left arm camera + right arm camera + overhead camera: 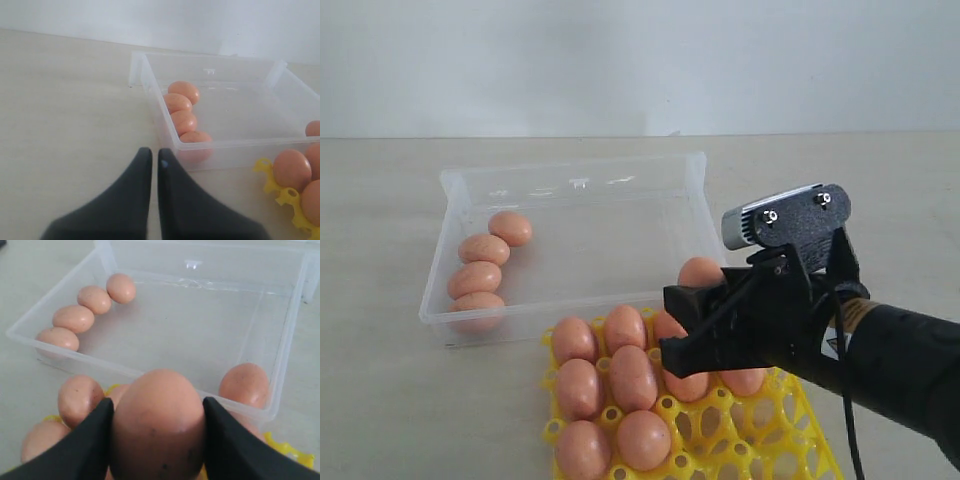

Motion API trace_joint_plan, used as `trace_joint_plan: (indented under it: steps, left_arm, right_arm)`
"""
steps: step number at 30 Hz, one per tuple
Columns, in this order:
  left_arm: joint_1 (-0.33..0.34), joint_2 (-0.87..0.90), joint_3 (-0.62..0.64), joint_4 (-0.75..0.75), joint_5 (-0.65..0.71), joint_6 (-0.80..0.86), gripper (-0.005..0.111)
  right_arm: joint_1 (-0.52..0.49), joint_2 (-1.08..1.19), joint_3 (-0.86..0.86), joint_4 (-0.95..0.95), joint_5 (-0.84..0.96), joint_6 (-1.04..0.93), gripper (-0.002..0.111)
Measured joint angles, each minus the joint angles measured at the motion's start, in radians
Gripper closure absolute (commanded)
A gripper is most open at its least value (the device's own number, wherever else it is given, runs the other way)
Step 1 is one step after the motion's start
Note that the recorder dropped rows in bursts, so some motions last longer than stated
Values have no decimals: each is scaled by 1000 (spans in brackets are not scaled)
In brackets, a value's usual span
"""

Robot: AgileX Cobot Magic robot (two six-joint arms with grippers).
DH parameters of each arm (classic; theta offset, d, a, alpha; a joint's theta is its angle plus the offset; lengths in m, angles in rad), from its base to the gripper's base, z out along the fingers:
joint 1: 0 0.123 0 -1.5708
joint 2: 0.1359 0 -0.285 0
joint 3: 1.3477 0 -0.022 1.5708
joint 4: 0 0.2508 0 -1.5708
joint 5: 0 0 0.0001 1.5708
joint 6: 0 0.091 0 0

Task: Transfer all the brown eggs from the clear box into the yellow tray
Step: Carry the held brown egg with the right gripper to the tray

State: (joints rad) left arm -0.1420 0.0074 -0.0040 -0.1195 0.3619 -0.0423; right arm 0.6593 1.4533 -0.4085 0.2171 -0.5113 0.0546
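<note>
Mostly bare clear box point(620, 225), brown eggs point(483, 249) lined along one wall

Setting reads as a robotics lab bench: plain pale beige tabletop point(390, 400), blank white wall point(620, 60), black robot arm point(910, 365).

Exterior camera: off the arms, raised, looking down over the yellow tray point(720, 430) to the clear box point(580, 185) and the wall behind; middle distance.
Left wrist camera: low over the table point(65, 100), behind the left gripper point(153, 151), facing the box's egg-lined wall from near.
Right wrist camera: close behind the right gripper point(157, 404), its held egg point(157, 440) filling the foreground, box beyond.
Shared by all three: box, its five brown eggs point(483, 248), tray edge.
</note>
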Motion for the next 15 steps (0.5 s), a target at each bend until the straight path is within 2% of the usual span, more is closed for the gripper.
trace_joint_plan:
  steps: [9,15]
  left_arm:
    - [0,0,0,0,0,0,103]
    - [0,0,0,0,0,0,103]
  right_arm:
    - [-36,23,0,-57,-108,78,109]
    - [-235,25,0,-21,-132,140,109]
